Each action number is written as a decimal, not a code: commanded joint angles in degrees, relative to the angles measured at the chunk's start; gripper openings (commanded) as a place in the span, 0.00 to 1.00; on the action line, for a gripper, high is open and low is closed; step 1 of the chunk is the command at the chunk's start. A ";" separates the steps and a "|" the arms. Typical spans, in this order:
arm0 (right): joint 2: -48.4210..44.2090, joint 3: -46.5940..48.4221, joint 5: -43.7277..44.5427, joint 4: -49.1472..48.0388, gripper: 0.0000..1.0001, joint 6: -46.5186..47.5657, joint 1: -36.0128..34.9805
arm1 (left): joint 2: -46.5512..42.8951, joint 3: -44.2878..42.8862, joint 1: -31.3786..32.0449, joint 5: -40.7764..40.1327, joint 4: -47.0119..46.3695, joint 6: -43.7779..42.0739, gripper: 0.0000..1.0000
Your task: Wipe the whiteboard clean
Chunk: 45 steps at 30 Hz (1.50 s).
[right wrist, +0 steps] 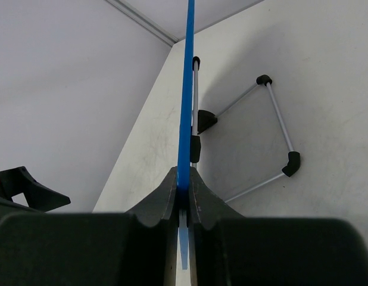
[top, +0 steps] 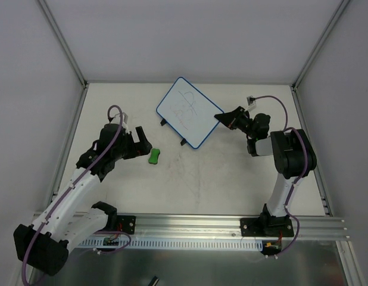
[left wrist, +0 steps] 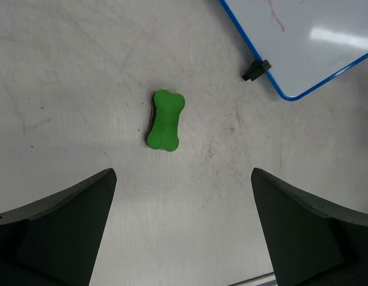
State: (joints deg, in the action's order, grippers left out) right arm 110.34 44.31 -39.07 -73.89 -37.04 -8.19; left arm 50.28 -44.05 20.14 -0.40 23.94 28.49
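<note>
Blue-rimmed whiteboard [top: 187, 111] edge clamped in right tool [top: 220, 117] | left tool [top: 144, 143] apart beside green eraser [top: 154, 156]

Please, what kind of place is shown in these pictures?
Probably a robot test cell in a lab: a left arm and a right arm bolted to an aluminium rail, plain white walls closing in a white table, with a whiteboard and a green eraser as props.
</note>
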 commanded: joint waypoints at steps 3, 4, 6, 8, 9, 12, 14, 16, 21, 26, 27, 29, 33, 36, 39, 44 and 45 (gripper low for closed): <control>-0.30 1.56 -1.45 -8.99 0.00 0.39 -0.69 | 6.31 -2.26 1.22 -8.03 -1.18 -1.77 0.99; -0.31 1.56 -1.45 -8.99 0.00 0.47 -0.87 | 7.62 -2.70 1.30 -8.29 -1.18 -2.73 0.99; -0.31 1.56 -1.54 -8.91 0.00 0.47 -0.78 | 9.21 -3.32 1.30 -7.51 -1.09 -3.87 0.99; -0.31 1.65 -1.62 -8.82 0.00 0.56 -0.87 | 12.20 -4.89 1.30 -6.28 -1.27 -6.16 0.99; -0.22 1.83 -1.62 -8.82 0.00 0.56 -0.95 | 13.34 -5.42 1.39 -4.10 -1.44 -7.47 0.99; -0.31 2.00 -1.71 -8.03 0.00 0.74 -1.22 | 18.61 -8.06 1.92 0.13 -1.62 -14.33 0.96; -0.31 2.35 -1.80 -7.15 0.00 1.17 -1.31 | 22.73 -9.99 1.92 4.17 -1.62 -18.37 0.93; -0.39 2.44 -1.97 -6.62 0.00 1.35 -1.39 | 25.73 -10.88 2.01 4.97 -1.53 -19.08 0.92; -0.22 2.79 -2.33 -6.53 0.00 1.44 -1.39 | 30.66 -13.07 2.36 3.31 -1.62 -20.40 0.73; -0.04 2.97 -2.33 -6.53 0.00 1.35 -1.48 | 34.43 -13.69 4.11 -2.23 -1.62 -20.76 0.74; -0.04 3.06 -2.41 -6.53 0.00 1.35 -1.48 | 34.97 -13.87 4.29 -2.49 -1.71 -20.76 0.75; 0.05 3.06 -2.33 -6.53 0.00 1.27 -1.48 | 37.07 -14.65 4.99 -2.15 -1.71 -21.02 0.75; 0.05 2.97 -2.33 -6.53 0.00 1.18 -1.39 | 41.03 -15.62 5.61 -3.29 -1.88 -19.88 0.73; 0.05 2.88 -2.41 -6.62 0.00 1.18 -1.48 | 43.49 -16.24 5.61 -3.03 -2.32 -18.91 0.62; 0.05 3.06 -2.33 -6.53 0.00 1.18 -1.39 | 44.55 -15.80 5.96 -2.84 -3.20 -17.51 0.60; 0.22 3.06 -2.33 -6.53 0.00 1.09 -1.40 | 43.68 -14.75 7.02 -4.69 -4.52 -15.75 0.60; 0.13 3.06 -2.33 -6.53 0.00 1.09 -1.39 | 43.67 -14.75 6.93 -4.52 -4.52 -15.49 0.60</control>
State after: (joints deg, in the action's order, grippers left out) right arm 110.34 45.01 -39.33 -73.45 -36.45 -8.71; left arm 95.15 -58.33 26.48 -3.60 20.78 11.20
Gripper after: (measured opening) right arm 0.090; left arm 0.603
